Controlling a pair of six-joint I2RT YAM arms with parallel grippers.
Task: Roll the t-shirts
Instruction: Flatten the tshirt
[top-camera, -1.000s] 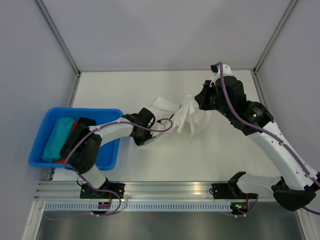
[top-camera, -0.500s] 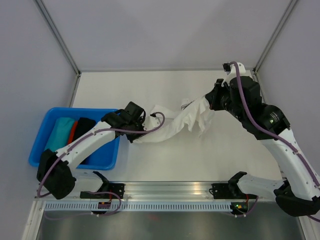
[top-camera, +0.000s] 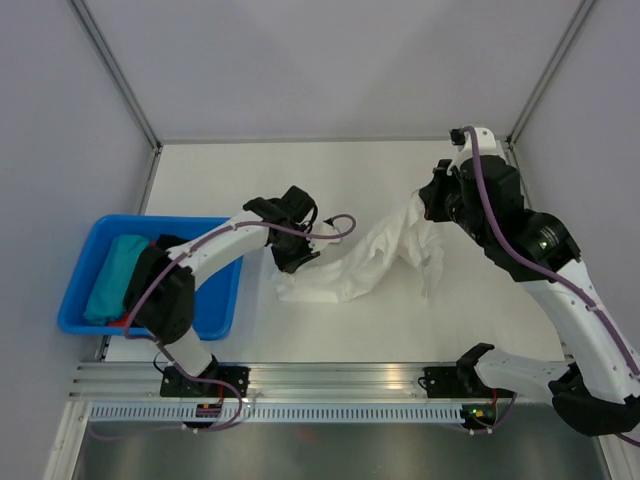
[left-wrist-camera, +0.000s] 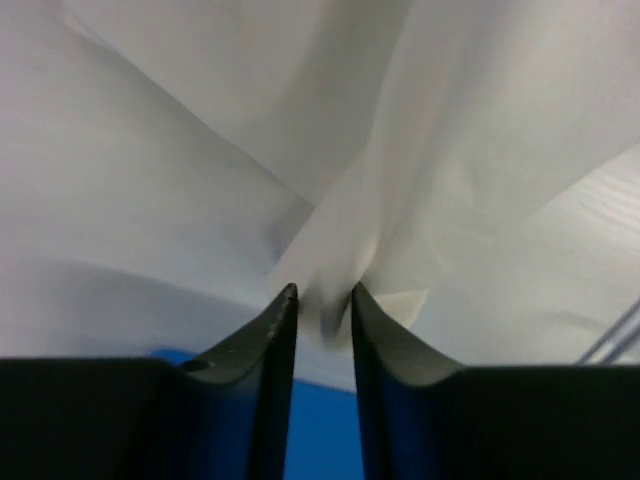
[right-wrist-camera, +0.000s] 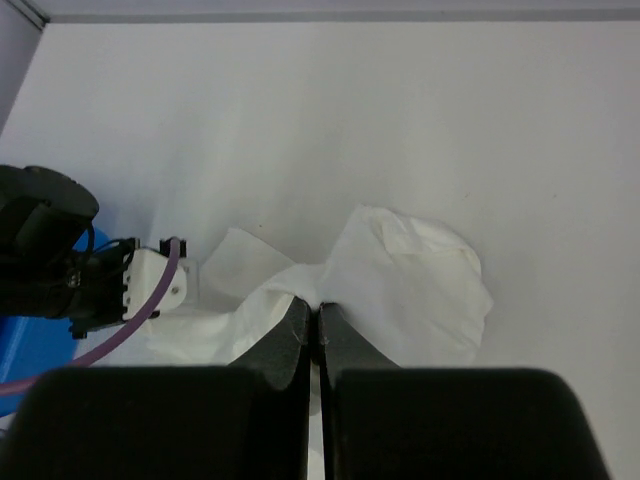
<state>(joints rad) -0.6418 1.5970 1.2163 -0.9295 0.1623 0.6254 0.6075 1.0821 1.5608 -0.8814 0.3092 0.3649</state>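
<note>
White t-shirt (top-camera: 365, 262) is strung across the middle of the bench (top-camera: 250, 175), long axis left to right, a pincer at each end. Right pincer (right-wrist-camera: 313, 308) is clamped tight on the raised right end; left pincer (left-wrist-camera: 322, 295) has its jaws a sliver apart with a fold between them, can't tell if it's really gripping. Thin, soft, creased cloth, sagging and bunched, nowhere near flat I'd say.

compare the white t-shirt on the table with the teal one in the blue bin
The white t-shirt is loose and crumpled, stretched out; the teal t-shirt is a compact roll. The white t-shirt lies on the table, pinched by the right gripper; the teal t-shirt sits untouched in the blue bin. Both are soft cloth.
</note>
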